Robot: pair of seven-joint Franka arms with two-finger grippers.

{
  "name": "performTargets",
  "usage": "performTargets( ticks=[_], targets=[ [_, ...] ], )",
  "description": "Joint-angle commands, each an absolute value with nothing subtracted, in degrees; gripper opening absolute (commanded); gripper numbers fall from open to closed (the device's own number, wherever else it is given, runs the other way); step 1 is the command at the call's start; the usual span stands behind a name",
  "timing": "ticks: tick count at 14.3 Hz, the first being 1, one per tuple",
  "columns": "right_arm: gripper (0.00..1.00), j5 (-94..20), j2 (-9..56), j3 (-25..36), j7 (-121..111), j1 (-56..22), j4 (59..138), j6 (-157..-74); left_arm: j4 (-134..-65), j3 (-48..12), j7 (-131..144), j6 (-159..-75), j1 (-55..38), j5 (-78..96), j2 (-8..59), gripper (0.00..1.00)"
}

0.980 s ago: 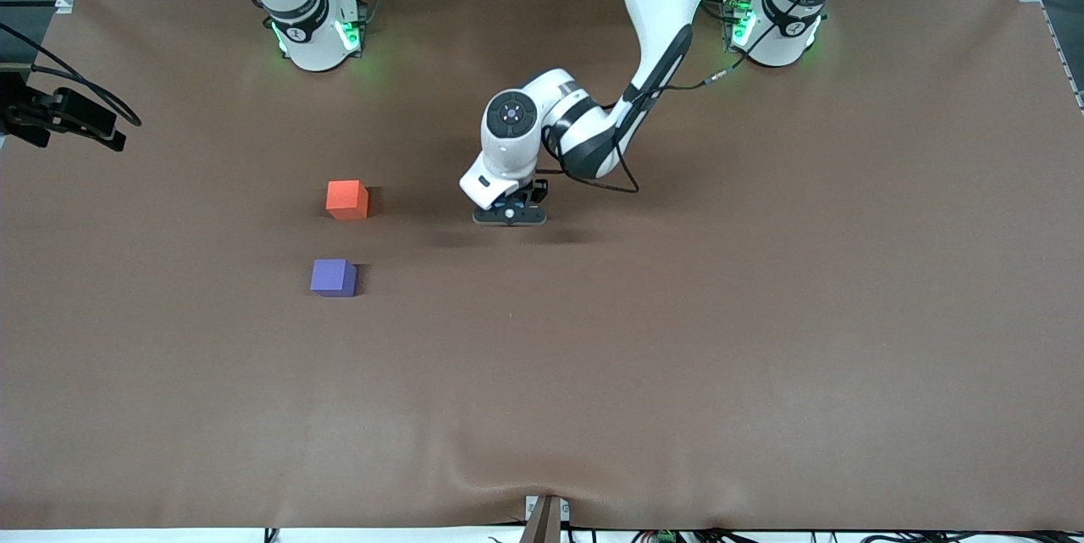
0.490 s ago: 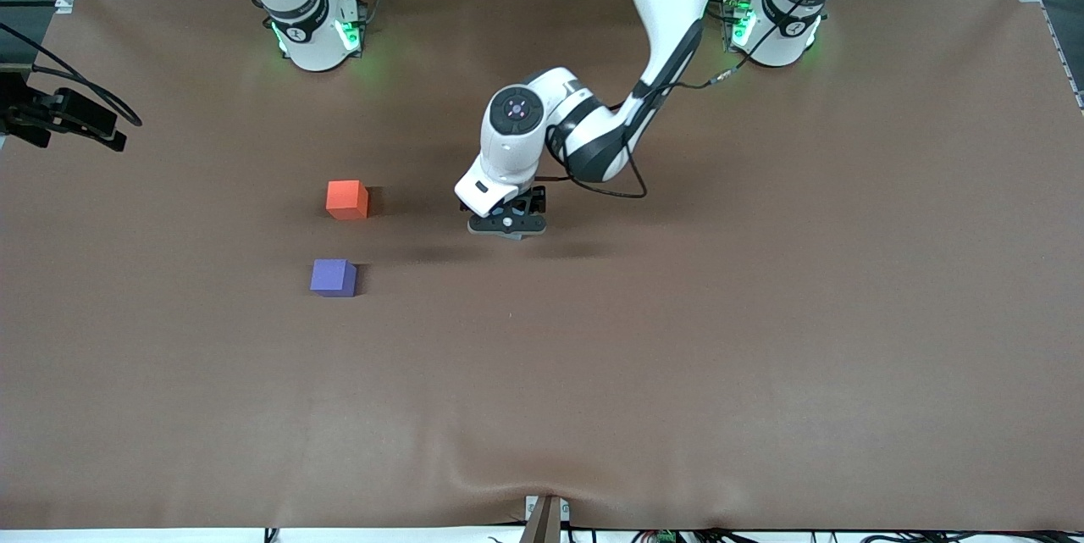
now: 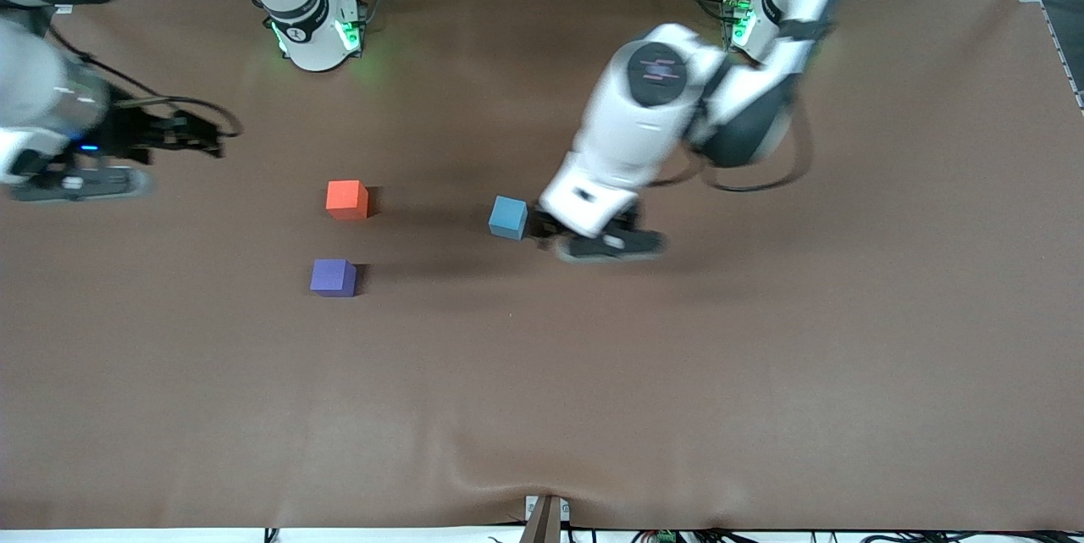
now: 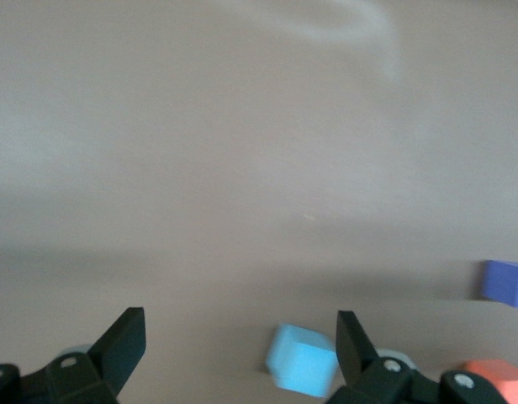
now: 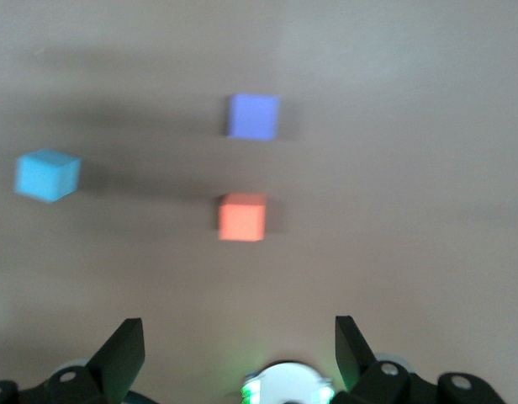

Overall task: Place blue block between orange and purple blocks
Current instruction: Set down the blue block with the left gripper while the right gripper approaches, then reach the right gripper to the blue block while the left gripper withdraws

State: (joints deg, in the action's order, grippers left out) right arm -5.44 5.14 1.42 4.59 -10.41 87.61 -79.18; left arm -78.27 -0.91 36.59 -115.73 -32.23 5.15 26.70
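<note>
We now see the small light sky-blue matte cube (image 3: 508,217) sitting bare on the brown table cloth (image 3: 762,374), just left of the frame's centre in the front view. Half a second ago our left arm's hand covered that spot; it has since pulled away toward the right. The left gripper (image 3: 608,245) now hangs over the cloth just beside the cube, on the side toward the left arm's end of the table. In the left wrist view its fingers (image 4: 124,343) are spread wide with nothing between them, and the blue cube (image 4: 303,367) shows low in that picture, apart from them.

The small orange-red matte cube (image 3: 347,199) and the small violet-purple matte cube (image 3: 334,278) stand left of centre, the purple one nearer the front camera, with a clear gap between them. Neither has shifted over the last second. The blue cube is well apart from both, toward the left arm's end.

Our right gripper (image 3: 76,183) has come into view at the left edge of the frame, over the cloth, its fingers (image 5: 123,349) likewise parted and empty. In its wrist view all three cubes show.

We judge that the left arm has let go short of the gap, and the right arm is coming to take over.
</note>
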Motion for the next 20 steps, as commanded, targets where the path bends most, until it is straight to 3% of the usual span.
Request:
performTargets(
  ticks=[1, 4, 7, 12, 15, 17, 20],
  targets=[
    [1.00, -10.36, 5.10, 1.76, 13.06, -13.08, 89.38, -80.41, -80.42, -1.67, 23.17, -110.85, -22.62, 5.54, 24.70, 1.00],
    [1.00, -10.46, 6.32, 1.76, 28.94, -22.99, 91.83, -87.16, -82.26, -1.58, 6.46, -105.65, -11.90, 4.93, 24.70, 1.00],
    [1.00, -10.46, 9.13, 1.76, 40.06, -32.49, 97.71, -99.89, -87.43, -1.67, -1.57, -105.03, -3.89, 3.87, 22.95, 1.00],
    [1.00, -14.68, 19.84, 1.84, 41.21, -41.11, 100.37, -113.70, -102.10, -3.77, -0.45, -107.40, -4.74, -5.15, 15.75, 1.00],
    [1.00, -14.16, 26.43, 1.85, 44.04, -46.30, 104.40, -129.33, -112.38, -3.96, 0.44, -108.01, -3.52, -7.03, 7.24, 1.00],
    [1.00, -9.79, 30.48, 2.20, 44.21, -48.86, 104.15, -130.95, -115.04, -4.13, 0.27, -109.16, -1.50, -7.03, 3.71, 1.00],
    [1.00, -6.68, 30.59, 2.20, 44.38, -48.34, 104.15, -130.52, -111.20, -3.87, -1.66, -108.20, -1.32, -5.63, -0.34, 1.00]
  ],
)
